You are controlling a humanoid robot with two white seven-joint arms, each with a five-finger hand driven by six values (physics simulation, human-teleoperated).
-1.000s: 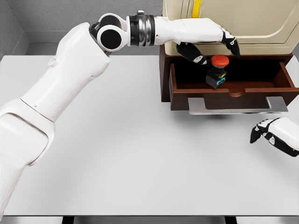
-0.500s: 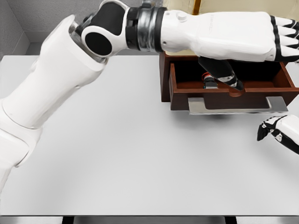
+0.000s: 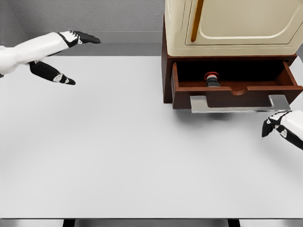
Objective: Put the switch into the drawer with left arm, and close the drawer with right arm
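The switch (image 3: 211, 78), a small black box with a red button, lies inside the open brown drawer (image 3: 189, 92) of the cabinet at the upper right. My left hand (image 3: 66, 59) is far off at the upper left, above the table's back edge, its fingers spread and holding nothing. My right hand (image 3: 280, 127) shows at the right edge, just below the drawer's metal handle (image 3: 236, 105), with its fingers curled and nothing in them.
A cream cabinet body (image 3: 236, 23) with a yellow handle sits on top of the drawer unit. The white table (image 3: 118, 151) stretches across the view, with a grey wall behind it.
My left arm has pulled back from over the drawer to the far upper left, leaving the switch lying in the drawer. The right hand has risen slightly toward the handle.
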